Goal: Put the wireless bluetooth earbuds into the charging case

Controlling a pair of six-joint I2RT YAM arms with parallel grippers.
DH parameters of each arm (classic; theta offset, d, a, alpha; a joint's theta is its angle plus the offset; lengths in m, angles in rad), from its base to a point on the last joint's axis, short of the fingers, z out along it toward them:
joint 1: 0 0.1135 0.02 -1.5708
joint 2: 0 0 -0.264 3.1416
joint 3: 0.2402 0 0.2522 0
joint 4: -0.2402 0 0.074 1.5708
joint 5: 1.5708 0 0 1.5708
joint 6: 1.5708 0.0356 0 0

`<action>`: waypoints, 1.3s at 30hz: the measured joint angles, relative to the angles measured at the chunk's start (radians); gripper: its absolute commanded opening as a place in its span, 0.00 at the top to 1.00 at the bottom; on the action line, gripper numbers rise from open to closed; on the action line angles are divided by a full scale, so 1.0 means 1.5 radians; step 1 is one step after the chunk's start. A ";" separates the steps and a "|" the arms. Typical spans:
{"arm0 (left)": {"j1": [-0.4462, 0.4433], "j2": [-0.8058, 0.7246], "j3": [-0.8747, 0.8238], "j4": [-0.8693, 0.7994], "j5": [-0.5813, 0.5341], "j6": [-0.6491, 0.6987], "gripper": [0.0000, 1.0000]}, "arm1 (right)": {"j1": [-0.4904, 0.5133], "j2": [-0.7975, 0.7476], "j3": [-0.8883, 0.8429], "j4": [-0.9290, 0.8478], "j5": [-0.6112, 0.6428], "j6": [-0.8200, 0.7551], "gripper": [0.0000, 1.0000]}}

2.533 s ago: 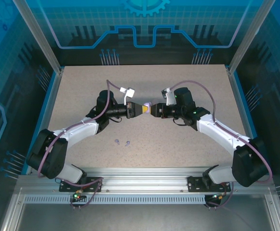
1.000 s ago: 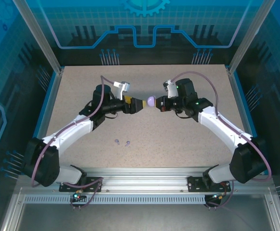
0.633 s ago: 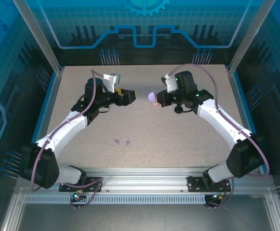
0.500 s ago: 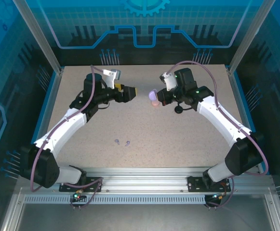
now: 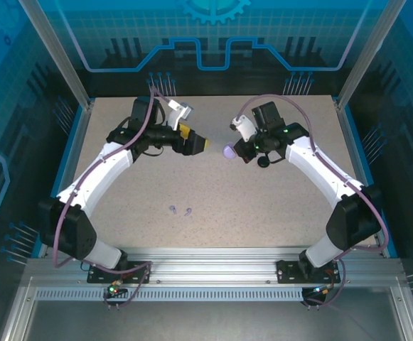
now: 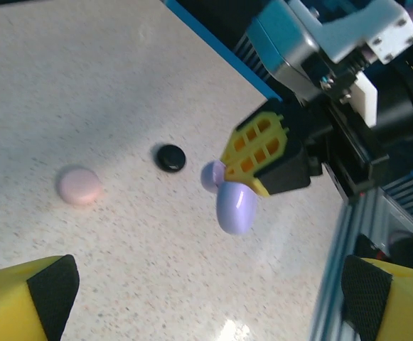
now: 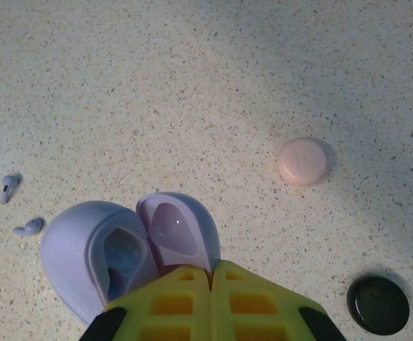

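While the two tiny lilac stemmed earbuds (image 7: 8, 186) lie loose and near each other on the speckled beige table (image 7: 192, 85), the rounded lilac plastic charging case (image 7: 85, 256) is gripped with its lid hinged open and its hollow inside turned toward the right wrist camera. It is pinched near the hinge by the right gripper (image 7: 212, 280), whose yellow latticed fingers (image 7: 263, 305) are pressed together on it. From above, the earbuds sit toward the near middle of the table, well apart from the held case. A round pink case (image 7: 303, 161) and a round black case (image 7: 378, 305), both with lids down, rest on the table, apart from one another. The left gripper (image 5: 197, 144) faces the held case across a gap, its yellow, black-padded fingers (image 6: 43, 302) spread wide and empty.
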 measured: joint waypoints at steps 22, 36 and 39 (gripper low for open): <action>-0.056 0.155 0.091 -0.212 0.125 0.122 0.38 | 0.104 -0.014 0.000 -0.016 0.072 -0.013 1.00; -0.053 0.160 0.042 -0.108 0.144 0.066 0.43 | 0.106 -0.014 0.000 -0.016 0.070 -0.008 1.00; -0.044 0.156 0.007 -0.069 0.155 0.040 0.44 | 0.104 -0.016 -0.002 -0.015 0.069 -0.005 1.00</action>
